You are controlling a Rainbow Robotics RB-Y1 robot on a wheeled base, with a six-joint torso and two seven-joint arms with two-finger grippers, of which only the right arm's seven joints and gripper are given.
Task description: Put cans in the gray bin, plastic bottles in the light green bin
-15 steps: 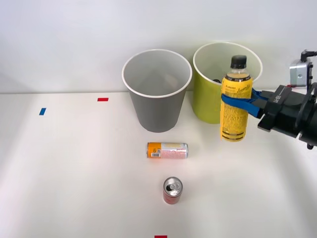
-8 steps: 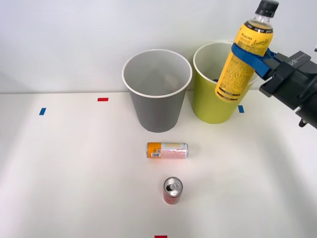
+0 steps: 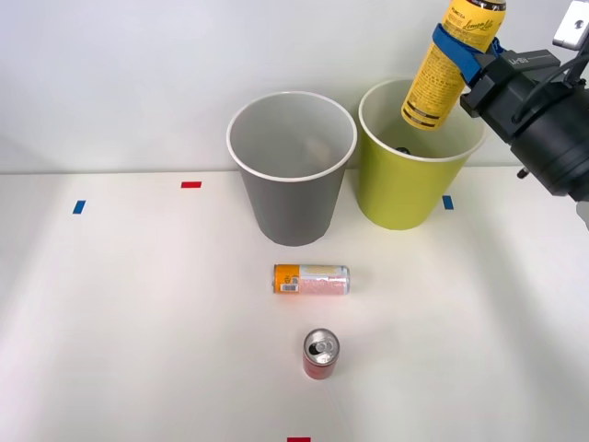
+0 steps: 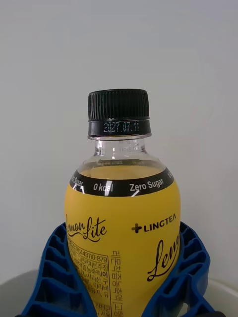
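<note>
A: Hanging tilted over the light green bin (image 3: 405,189), the plastic bottle (image 3: 448,61) is pinched at mid-body by the right gripper (image 3: 460,44), base toward the opening.

B: Label?

A: "Lemon Lite", "LINGTEA", "Zero Sugar", "0 kcal"; the black cap (image 4: 118,113) is dated 2027.07.11. Both cans (image 3: 311,279) are on the table (image 3: 138,322).

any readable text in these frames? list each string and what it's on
All on the plastic bottle held in the right gripper:
"2027.07.11" on the band under the black cap
"0 kcal" and "Zero Sugar" on the black label band
"Lemon Lite" in script on the yellow label
"+ LINGTEA" on the yellow label
"3110-879" in the fine print, first digits uncertain; the other fine print is too small to read.
Orange can and red can: print too small to read.
</note>
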